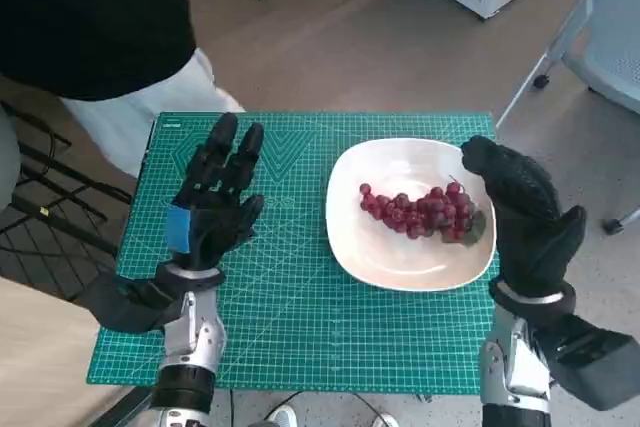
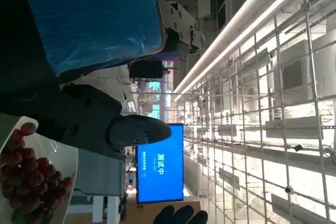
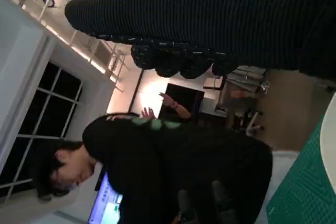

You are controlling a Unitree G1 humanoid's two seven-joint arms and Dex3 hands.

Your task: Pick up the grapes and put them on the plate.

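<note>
I am working over a small table covered by a green cutting mat (image 1: 280, 297), with tan floor around it and a person in a black top and pale trousers (image 1: 120, 57) standing at the far left corner.

Left side: my left hand (image 1: 215, 197) hovers above the bare mat, fingers spread and extended, holding nothing. It stands well apart from the plate.

Centre right: the white plate (image 1: 350, 247) rests on the mat. The grapes (image 1: 420, 212), a red bunch with a green leaf at one end, lie inside the plate toward its right half. The left wrist view confirms the bunch against the white dish.

Right side: my right hand (image 1: 525, 212) is raised just beside the plate's right rim, fingers together and curled, empty. It does not touch the grapes, as far as the head view shows.

Assessment: the placement step appears complete, since the bunch sits fully within the plate and neither hand holds it. I judge the task to be at release and clearance. The next move calls for drawing the right hand up and away without brushing the rim or the bunch.
</note>
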